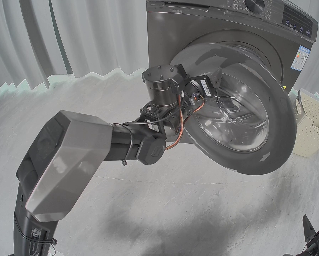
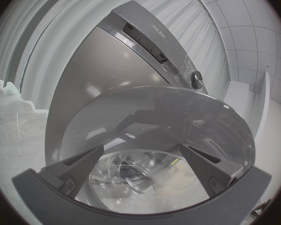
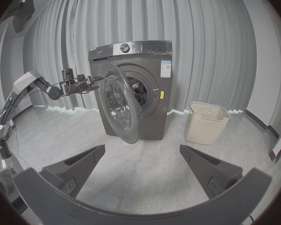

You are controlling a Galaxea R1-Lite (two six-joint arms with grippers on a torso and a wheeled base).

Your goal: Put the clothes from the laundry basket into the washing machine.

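Note:
The grey washing machine (image 1: 202,22) stands with its round door (image 1: 258,125) swung wide open. My left gripper (image 2: 141,152) is open, its fingers held right at the door's outer glass face (image 2: 137,175); whether they touch it I cannot tell. From farther off, the left gripper (image 3: 95,81) is seen beside the door's (image 3: 120,105) rim. Something dark lies inside the drum (image 3: 142,95). The cream laundry basket (image 3: 206,124) stands on the floor to the machine's right, with no clothes showing above its rim. My right gripper (image 3: 142,150) hangs open and low, well back from the machine, holding nothing.
Pale curtains (image 1: 88,25) hang behind the machine. Bare grey floor (image 1: 173,203) spreads in front of the machine, with the basket (image 1: 312,125) at the right edge. A white wall (image 3: 265,63) closes the room past the basket.

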